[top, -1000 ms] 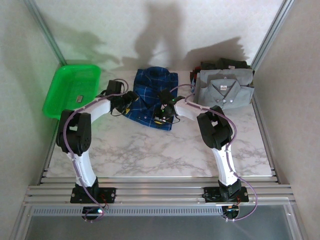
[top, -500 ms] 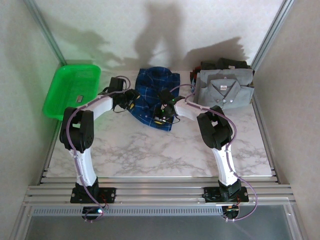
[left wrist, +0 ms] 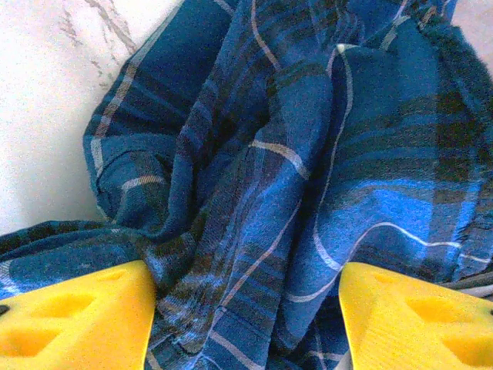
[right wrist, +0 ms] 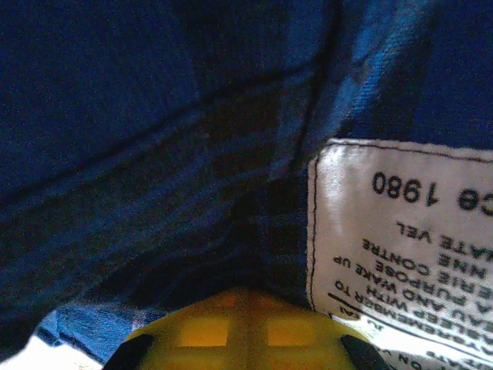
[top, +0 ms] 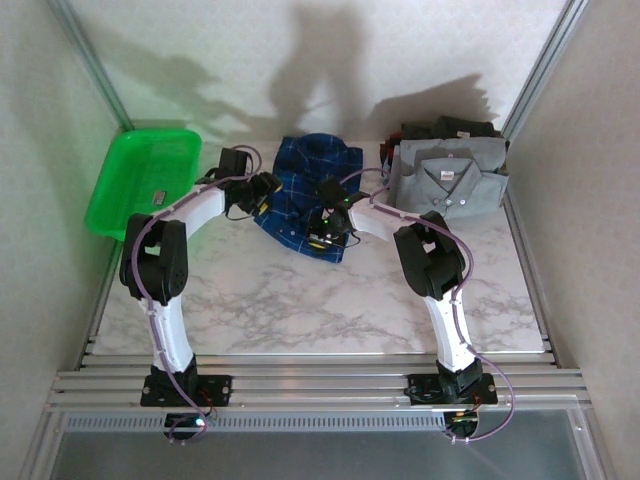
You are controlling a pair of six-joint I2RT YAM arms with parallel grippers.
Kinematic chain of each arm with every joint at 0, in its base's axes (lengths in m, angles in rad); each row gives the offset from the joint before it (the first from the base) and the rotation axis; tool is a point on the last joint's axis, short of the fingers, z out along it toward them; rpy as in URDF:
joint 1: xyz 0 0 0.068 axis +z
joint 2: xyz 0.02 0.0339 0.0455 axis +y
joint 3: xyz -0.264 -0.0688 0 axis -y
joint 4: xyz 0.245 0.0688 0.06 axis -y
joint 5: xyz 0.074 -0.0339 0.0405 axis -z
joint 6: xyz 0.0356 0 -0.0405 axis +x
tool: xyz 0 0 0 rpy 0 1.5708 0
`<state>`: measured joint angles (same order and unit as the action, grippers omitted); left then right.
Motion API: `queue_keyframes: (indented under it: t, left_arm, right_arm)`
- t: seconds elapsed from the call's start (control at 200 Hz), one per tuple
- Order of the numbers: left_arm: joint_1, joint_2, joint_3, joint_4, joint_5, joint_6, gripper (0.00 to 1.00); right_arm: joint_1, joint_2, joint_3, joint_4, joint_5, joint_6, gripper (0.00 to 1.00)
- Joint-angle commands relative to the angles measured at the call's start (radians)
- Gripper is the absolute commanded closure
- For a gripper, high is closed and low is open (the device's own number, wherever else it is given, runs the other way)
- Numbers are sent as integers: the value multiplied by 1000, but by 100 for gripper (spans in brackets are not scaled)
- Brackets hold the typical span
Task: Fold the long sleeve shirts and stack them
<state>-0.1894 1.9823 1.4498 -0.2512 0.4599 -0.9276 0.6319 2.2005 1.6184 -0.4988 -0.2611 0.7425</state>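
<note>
A dark blue plaid shirt (top: 300,185) lies bunched at the middle back of the table. My left gripper (top: 263,190) is at its left edge. In the left wrist view the plaid shirt (left wrist: 277,177) piles in folds between my two yellow fingers (left wrist: 77,316), and the left gripper (left wrist: 246,308) stands open above that bunch. My right gripper (top: 325,225) is at the shirt's near edge. In the right wrist view the right gripper (right wrist: 246,308) is shut on the plaid shirt (right wrist: 154,131), next to a white care label (right wrist: 400,223). A folded grey shirt (top: 450,180) tops darker folded ones (top: 450,128) at back right.
A green plastic basket (top: 115,185) with one small item in it sits at the back left, close to the left arm. Metal frame posts run along both sides. The marble table (top: 300,300) lies bare in front of the shirts.
My left gripper has moved back and to the right, open above the plaid shirt's left side. The right gripper has stayed put.
</note>
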Motion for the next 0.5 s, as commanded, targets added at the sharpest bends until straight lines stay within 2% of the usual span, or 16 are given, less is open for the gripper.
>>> queue_keyframes:
  t: [0.0,0.23,0.335,0.49]
  left_arm:
    - [-7,-2,-12,-77,-8,52,36]
    - [-5,-33,-55,-89,-18,79,39]
    - [-6,-38,-71,-56,2,58,47]
    - [-7,-48,-37,-81,4,73,53]
  right_arm:
    - [12,35,-41,-165,55,-23,98]
    - [12,33,-47,-165,57,-25,99]
    - [12,33,-49,-166,54,-26,99]
    - [12,27,-52,-172,57,-31,99]
